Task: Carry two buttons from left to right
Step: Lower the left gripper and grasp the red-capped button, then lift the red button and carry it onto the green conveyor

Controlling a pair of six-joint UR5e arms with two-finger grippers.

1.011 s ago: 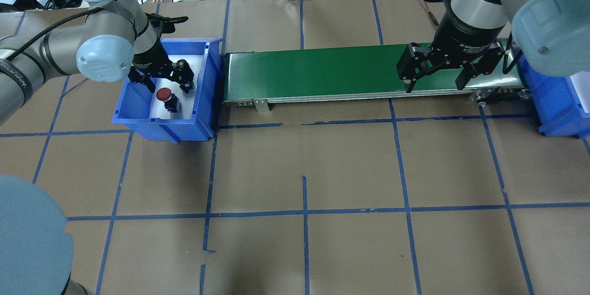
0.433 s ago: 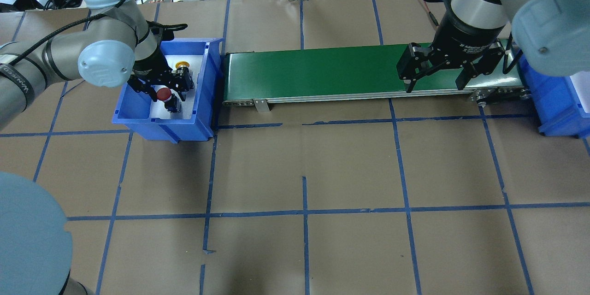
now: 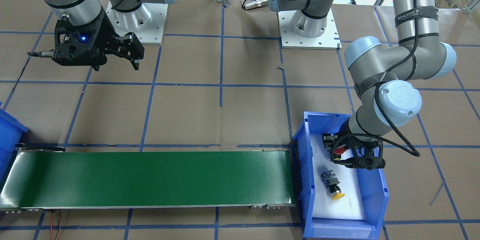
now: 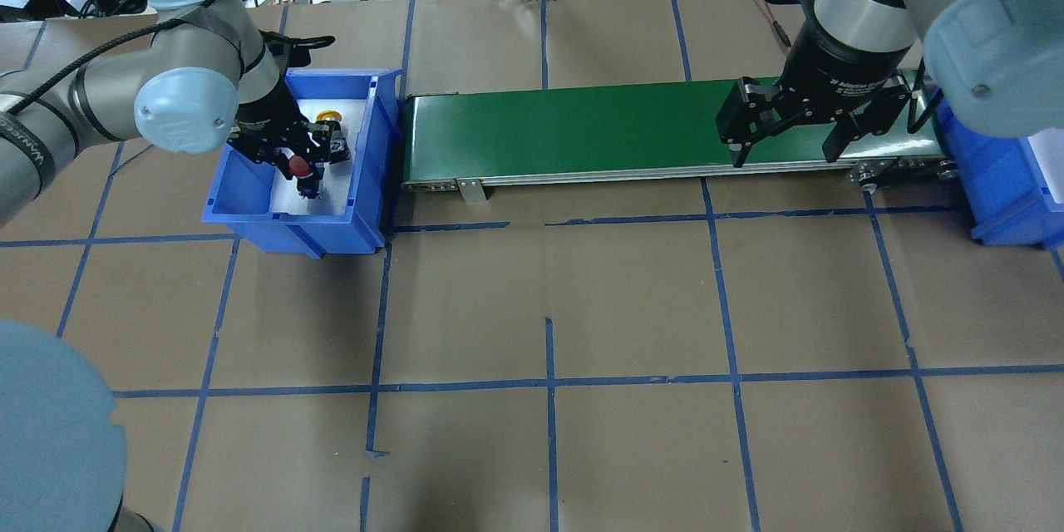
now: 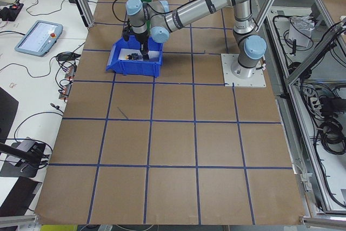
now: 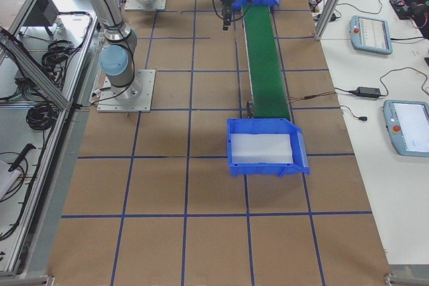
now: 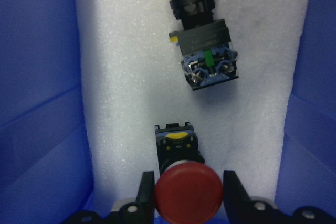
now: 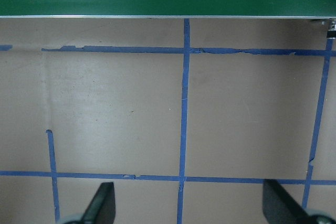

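Red button (image 7: pixel 188 199) sits between the left gripper's (image 7: pixel 188 177) two fingers (image 7: pixel 147 192), which squeeze its round cap from both sides. A second ago those fingers were spread wide and hung farther back over the blue bin (image 4: pixel 249 216); now they have come down and closed in. Yellow button (image 7: pixel 202 51) lies on its side on the white pad (image 7: pixel 121 103), just ahead of the fingers. The right gripper (image 4: pixel 784 158) has not moved. It hangs spread wide by the green belt's (image 4: pixel 565 129) far end.
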